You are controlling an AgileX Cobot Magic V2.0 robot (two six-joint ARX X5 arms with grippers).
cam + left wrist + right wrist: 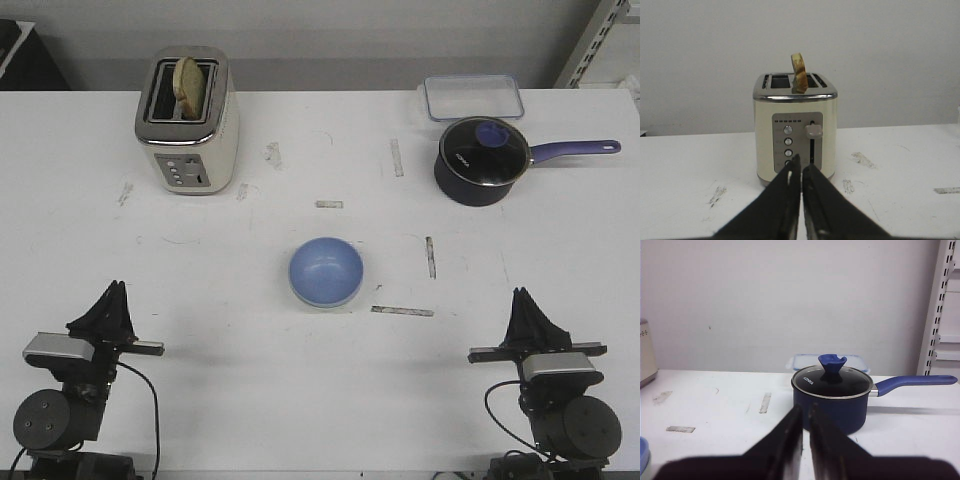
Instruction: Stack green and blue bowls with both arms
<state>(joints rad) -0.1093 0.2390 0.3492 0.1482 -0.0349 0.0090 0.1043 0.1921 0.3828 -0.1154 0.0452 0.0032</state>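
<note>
The light blue bowl (326, 269) sits upright at the middle of the table. A thin pale greenish rim (304, 299) shows under its near edge, so the green bowl seems to lie beneath it, almost wholly hidden. The blue bowl's edge also shows in the right wrist view (642, 452). My left gripper (116, 288) is shut and empty at the front left, well apart from the bowls, and points at the toaster in its wrist view (801, 163). My right gripper (520, 294) rests shut and empty at the front right, pointing at the saucepan (805, 409).
A cream toaster (188, 125) with a slice of bread stands at the back left. A dark blue saucepan (482, 160) with a glass lid and a long handle stands at the back right. A clear lidded box (473, 97) lies behind it. Tape marks dot the table.
</note>
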